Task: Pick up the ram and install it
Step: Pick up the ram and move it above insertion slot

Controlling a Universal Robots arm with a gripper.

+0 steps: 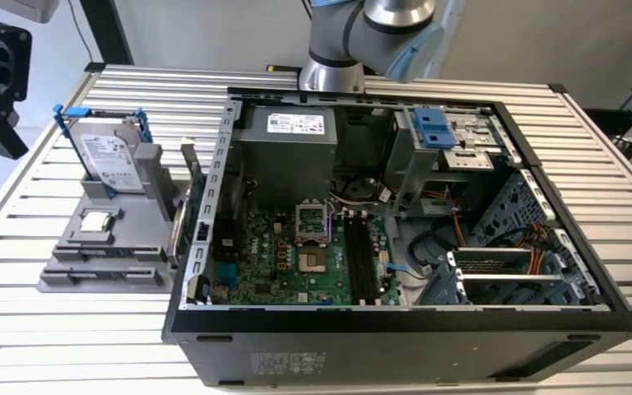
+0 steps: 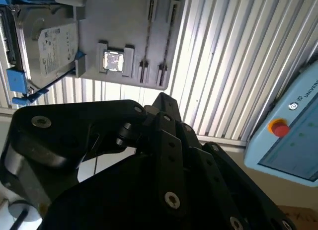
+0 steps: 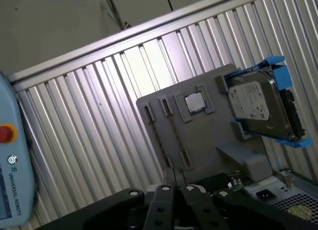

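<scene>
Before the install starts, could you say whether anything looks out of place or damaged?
Nothing stands out: the hard drive and the ram stand upright in the grey holder, beside the open computer case.

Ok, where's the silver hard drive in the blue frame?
The hard drive stands upright in the grey plastic holder, at the exterior view's left of the open black computer case.

Open computer case [image 1: 404, 346] on slatted desk [image 1: 96, 346], green motherboard [image 1: 283, 263] inside. Beside it, at the exterior view's left, grey holder [image 1: 108, 267] bearing blue-framed hard drive [image 1: 108, 156] and processor chip [image 1: 96, 220].
</scene>
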